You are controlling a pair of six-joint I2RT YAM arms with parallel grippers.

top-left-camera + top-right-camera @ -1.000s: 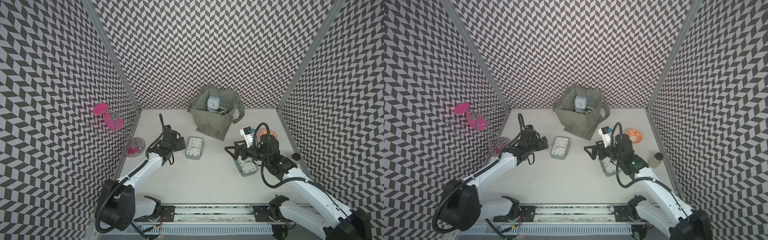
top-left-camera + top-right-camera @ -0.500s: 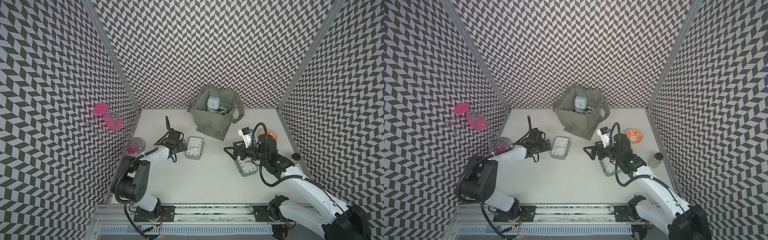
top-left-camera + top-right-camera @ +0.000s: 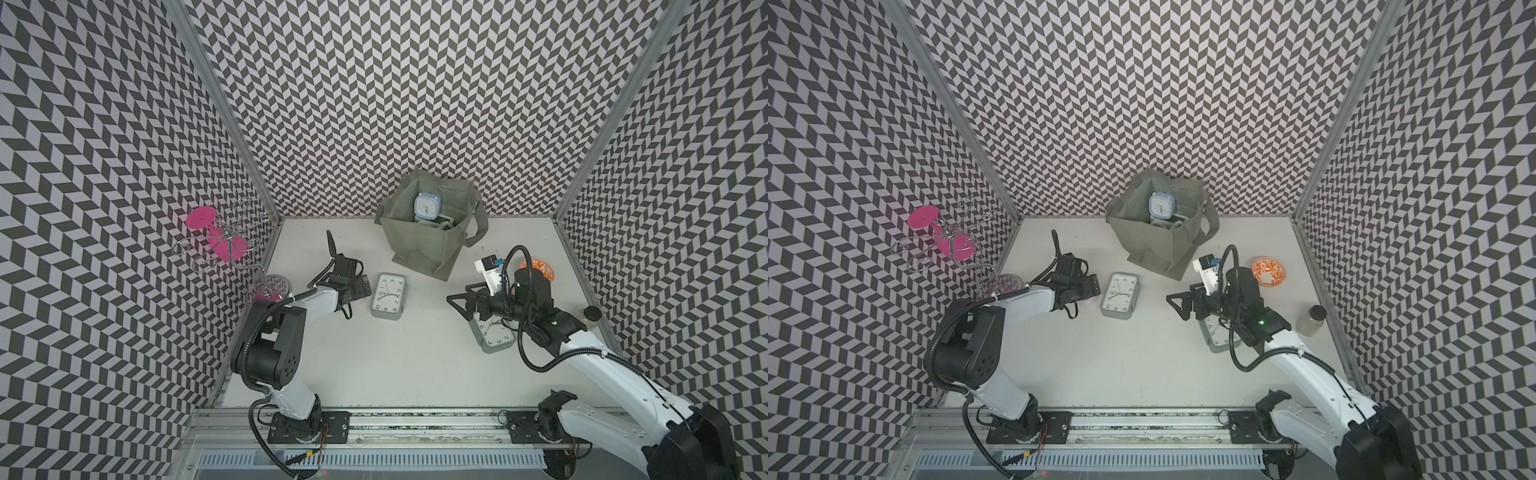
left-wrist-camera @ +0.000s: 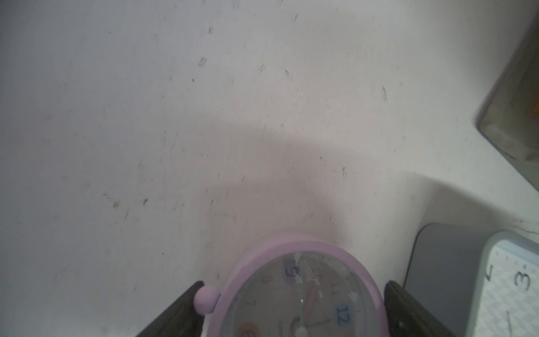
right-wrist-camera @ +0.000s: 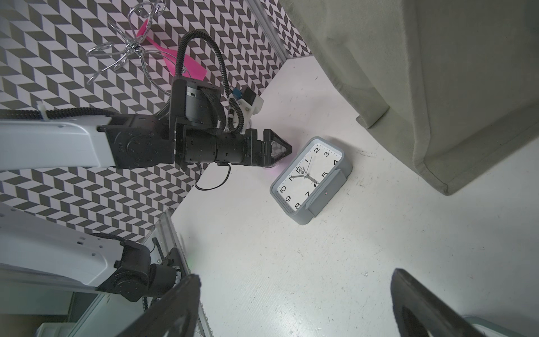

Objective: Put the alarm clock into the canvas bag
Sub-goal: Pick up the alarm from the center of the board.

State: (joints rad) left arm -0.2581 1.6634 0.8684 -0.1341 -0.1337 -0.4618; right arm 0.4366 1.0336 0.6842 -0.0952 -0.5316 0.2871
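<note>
Two dark fingers (image 4: 180,309) of the left gripper (image 4: 291,287) are seen either side of a small round pink alarm clock (image 4: 300,294), which lies face up on the white table (image 4: 175,131). Whether the clock is clamped cannot be told. In both top views it is hidden under that gripper. Just beside it a grey rectangular alarm clock (image 3: 388,295) is laid face up, near but apart from the canvas bag (image 3: 419,245). The bag is stood upright at the back of the table, with a light blue alarm clock (image 3: 427,206) showing in its open mouth. The right gripper (image 5: 296,274) is held wide open above the table, nothing between its fingers. A second grey alarm clock (image 3: 496,338) is partly covered by the right wrist. An orange patterned bowl (image 3: 1268,271) and a small lidded jar (image 3: 1311,320) are placed near the right wall. A wire rack with pink pieces (image 3: 216,241) is seen at the left wall.
</note>
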